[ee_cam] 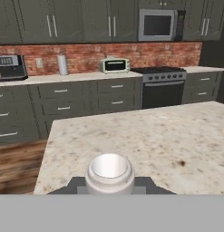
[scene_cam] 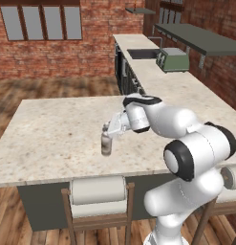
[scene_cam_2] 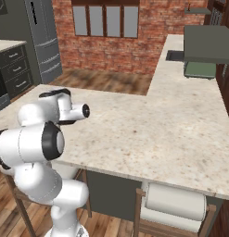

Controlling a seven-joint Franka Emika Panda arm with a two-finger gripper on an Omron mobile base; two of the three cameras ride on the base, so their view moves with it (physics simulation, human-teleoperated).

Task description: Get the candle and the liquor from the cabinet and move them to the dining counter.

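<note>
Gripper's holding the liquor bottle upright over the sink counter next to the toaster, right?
Not quite. The gripper does hold the liquor bottle upright, but over the dining counter, far from the toaster. The left base view shows it.

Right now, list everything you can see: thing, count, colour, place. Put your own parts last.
liquor: one, pale off-white bottle with a brownish-grey band, upright at the dining counter, in the end effector.
dining counter: one, beige speckled top, dark grey base, in front of the arm.
cabinet: one, dark grey shelf board on the brick wall, right of the sink counter.
toaster: one, grey-green, on the sink counter.
sink: one, dark, set into the far counter.
stools: at least two, wooden with white cushions, along the island's near side.
stove: one, dark, in the hand view.
microwave: one, silver, above the stove.
end effector: one, white, closed around the bottle's neck.
</note>
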